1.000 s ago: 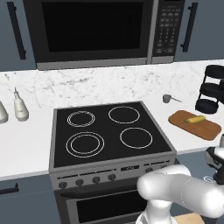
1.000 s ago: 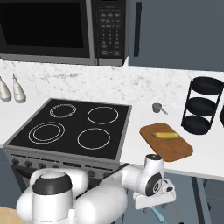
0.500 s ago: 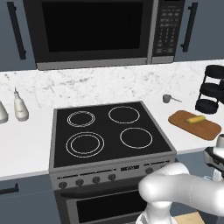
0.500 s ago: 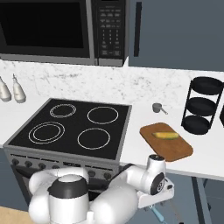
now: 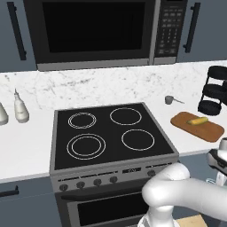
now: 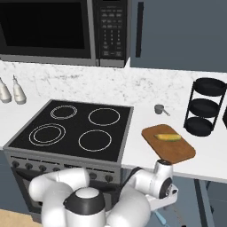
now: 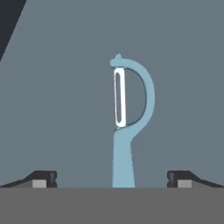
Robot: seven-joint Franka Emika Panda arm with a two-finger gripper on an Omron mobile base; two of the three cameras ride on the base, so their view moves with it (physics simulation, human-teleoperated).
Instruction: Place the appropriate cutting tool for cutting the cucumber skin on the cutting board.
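Jaws spread wide around a blue peeler

Jaws stand wide open in the hand view, the two dark fingertips (image 7: 41, 179) sitting far apart at the bottom corners. The gripper (image 7: 111, 181) holds nothing. Between the tips lies the peeler (image 7: 128, 124), its light-blue handle running up the middle of the view and its curved blue head arching to the right around a slim silvery blade. It rests on a plain grey surface, and neither fingertip touches it.

In the right base view the white arm bends low in front of the stove (image 6: 73, 131), its hand (image 6: 164, 188) reaching down below the edge of the tabletop (image 6: 208, 162). A small stretch of the blue handle (image 6: 160, 218) shows just under the hand, near the bottom of the picture.

On the tabletop to the right of the stove lies the reddish-brown cutting board (image 6: 170, 148). The yellow-green cucumber (image 6: 168, 137) rests on the far half of the board. In the left base view the same board (image 5: 199, 128) and cucumber (image 5: 197, 120) sit at the right, near the edge of the picture.

Behind the board stands a small grey measuring cup (image 6: 159, 109). A black round tiered rack (image 6: 205, 106) stands to the right of the board. Two pale bottles (image 5: 20, 108) stand on the tabletop left of the stove. A microwave (image 5: 95, 31) hangs above the stove.
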